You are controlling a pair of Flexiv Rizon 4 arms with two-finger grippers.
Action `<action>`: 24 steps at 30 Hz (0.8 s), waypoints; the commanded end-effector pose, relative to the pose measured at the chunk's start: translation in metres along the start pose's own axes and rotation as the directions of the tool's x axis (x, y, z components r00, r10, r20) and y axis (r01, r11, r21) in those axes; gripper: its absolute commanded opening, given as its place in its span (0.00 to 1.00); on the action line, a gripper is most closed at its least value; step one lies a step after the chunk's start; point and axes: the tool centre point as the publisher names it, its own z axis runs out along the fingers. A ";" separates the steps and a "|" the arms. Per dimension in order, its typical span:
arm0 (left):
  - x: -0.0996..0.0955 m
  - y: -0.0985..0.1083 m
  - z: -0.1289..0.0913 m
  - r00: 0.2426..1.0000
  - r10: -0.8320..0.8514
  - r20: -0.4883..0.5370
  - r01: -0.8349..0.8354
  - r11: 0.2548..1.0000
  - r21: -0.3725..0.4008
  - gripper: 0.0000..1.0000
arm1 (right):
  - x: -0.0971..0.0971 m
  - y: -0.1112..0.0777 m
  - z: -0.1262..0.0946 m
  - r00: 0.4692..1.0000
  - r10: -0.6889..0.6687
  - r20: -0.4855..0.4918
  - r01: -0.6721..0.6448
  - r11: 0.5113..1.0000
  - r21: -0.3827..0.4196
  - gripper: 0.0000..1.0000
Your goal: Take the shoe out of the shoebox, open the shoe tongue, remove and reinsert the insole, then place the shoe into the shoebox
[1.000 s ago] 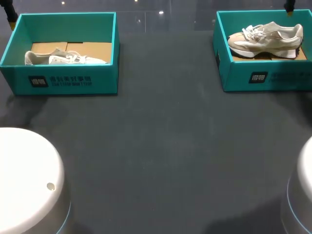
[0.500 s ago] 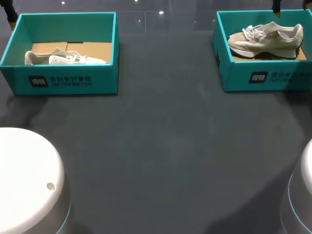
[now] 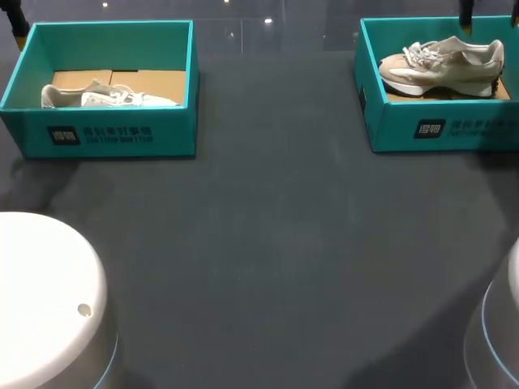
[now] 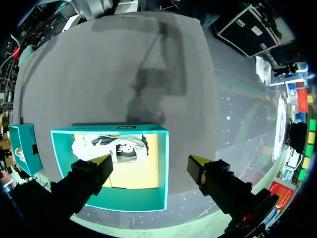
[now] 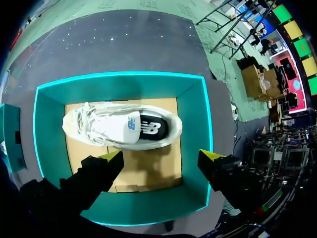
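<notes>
Dark grey tabletop (image 3: 276,243); two open-topped boxes stand at its far side, well apart.

The left teal cardboard shoebox (image 3: 109,139) is at the far left. In it the pale grey-white lace-up sneaker (image 3: 105,97) sits sole down on a brown cardboard liner (image 3: 154,81); it is partly hidden behind the box's front wall in the head view.

The right teal cardboard shoebox (image 3: 446,130) is at the far right. In it the beige-and-white lace-up sneaker (image 3: 442,65) rests on a second brown cardboard liner (image 5: 148,171). It lies lengthways across the box, with its dark insole visible through the opening in the right wrist view.

Left claw (image 4: 148,161) hangs above the left teal cardboard shoebox, fingers spread wide, gripping nothing. The sneaker lies ahead of one finger, and the other finger is past the box wall, over bare tabletop.

Right claw (image 5: 161,155) hangs above the right teal cardboard shoebox, fingers likewise spread and gripping nothing. The sneaker lies ahead of both fingers, clear of them, with bare liner between.

Four teal walls ring each sneaker; the tops are open. Each wrist view catches the other box off to the side.

Rounded white left arm base (image 3: 45,292) is at the near-left corner; rounded white right arm base (image 3: 507,324) is at the near-right edge, both well apart from the boxes.
</notes>
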 end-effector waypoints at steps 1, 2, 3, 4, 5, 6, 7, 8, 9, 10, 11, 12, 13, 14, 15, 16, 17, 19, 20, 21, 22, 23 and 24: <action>0.001 -0.001 0.000 1.000 0.001 -0.002 -0.001 1.000 -0.002 1.00 | -0.005 0.001 0.019 1.000 0.025 0.002 -0.025 1.000 0.003 1.00; 0.001 -0.001 0.000 1.000 0.001 -0.002 -0.001 1.000 -0.002 1.00 | -0.007 0.000 0.023 0.999 0.036 0.003 -0.036 0.999 0.007 1.00; 0.001 -0.001 0.000 1.000 0.001 -0.002 -0.001 1.000 -0.002 1.00 | -0.008 0.001 0.027 0.999 0.035 0.008 -0.035 0.999 0.021 1.00; 0.001 -0.001 0.000 1.000 0.001 -0.002 -0.001 1.000 -0.002 1.00 | -0.009 0.001 0.032 0.999 0.042 0.002 -0.042 0.999 0.018 1.00; 0.001 -0.001 0.000 1.000 0.001 -0.002 -0.001 1.000 -0.002 1.00 | -0.011 0.002 0.035 0.999 0.048 -0.006 -0.047 0.999 0.016 1.00; 0.001 -0.001 0.000 1.000 0.001 -0.002 -0.001 1.000 -0.002 1.00 | -0.012 0.003 0.038 0.999 0.047 -0.003 -0.047 0.999 0.024 1.00; 0.001 -0.001 0.000 1.000 0.001 -0.002 -0.001 1.000 -0.002 1.00 | -0.012 0.004 0.041 0.999 0.049 -0.011 -0.049 0.999 0.023 1.00; 0.001 -0.001 0.000 1.000 0.001 -0.002 -0.001 1.000 -0.002 1.00 | -0.013 0.005 0.044 0.998 0.054 -0.015 -0.053 0.998 0.024 1.00; 0.001 -0.001 0.000 1.000 0.001 -0.002 -0.001 1.000 -0.002 1.00 | -0.013 0.006 0.047 0.998 0.054 -0.011 -0.054 0.998 0.033 1.00; 0.001 -0.001 0.000 1.000 0.001 -0.002 -0.001 1.000 -0.002 1.00 | -0.013 0.008 0.050 0.998 0.056 -0.016 -0.056 0.998 0.035 1.00; 0.001 -0.001 0.000 1.000 0.001 -0.002 -0.001 1.000 -0.002 1.00 | -0.013 0.009 0.052 0.998 0.058 -0.020 -0.058 0.998 0.035 1.00; 0.001 -0.001 0.000 1.000 0.001 -0.002 -0.001 1.000 -0.002 1.00 | -0.014 0.010 0.055 0.998 0.061 -0.017 -0.060 0.997 0.040 1.00; 0.001 -0.001 0.000 1.000 0.001 -0.002 -0.001 1.000 -0.002 1.00 | -0.014 0.011 0.058 0.998 0.065 -0.017 -0.064 0.997 0.042 1.00; 0.001 -0.001 0.000 1.000 0.001 -0.002 -0.001 1.000 -0.002 1.00 | -0.014 0.013 0.061 0.997 0.072 -0.018 -0.071 0.996 0.047 1.00; 0.001 -0.001 0.000 1.000 0.001 -0.002 -0.001 1.000 -0.002 1.00 | -0.015 0.014 0.064 0.997 0.074 -0.015 -0.073 0.996 0.053 1.00; 0.001 -0.001 0.000 1.000 0.001 -0.002 -0.001 1.000 -0.002 1.00 | -0.015 0.015 0.066 0.997 0.077 -0.017 -0.076 0.996 0.052 1.00; 0.001 -0.001 0.000 1.000 0.001 -0.002 -0.001 1.000 -0.002 1.00 | -0.016 0.016 0.068 0.997 0.080 -0.012 -0.079 0.995 0.061 0.99; 0.001 -0.001 0.000 1.000 0.001 -0.002 -0.001 1.000 -0.002 1.00 | -0.016 0.019 0.071 0.997 0.082 -0.012 -0.081 0.995 0.063 0.91; 0.001 -0.001 0.000 1.000 0.001 -0.002 -0.001 1.000 -0.002 1.00 | -0.017 0.020 0.073 0.996 0.086 -0.004 -0.086 0.994 0.073 0.90; 0.001 -0.001 0.000 1.000 0.001 -0.002 -0.001 1.000 -0.002 1.00 | -0.017 0.021 0.074 0.996 0.087 -0.003 -0.086 0.994 0.073 0.91; 0.001 -0.001 0.000 1.000 0.001 -0.002 -0.001 1.000 -0.002 1.00 | -0.017 0.022 0.076 0.996 0.086 -0.004 -0.086 0.994 0.072 0.89; 0.001 -0.001 0.000 1.000 0.001 -0.002 -0.001 1.000 -0.002 1.00 | -0.018 0.024 0.078 0.996 0.089 0.010 -0.090 0.993 0.082 0.86; 0.001 -0.001 0.000 1.000 0.001 -0.002 -0.001 1.000 -0.002 1.00 | -0.018 0.024 0.080 0.996 0.089 0.009 -0.090 0.993 0.080 0.82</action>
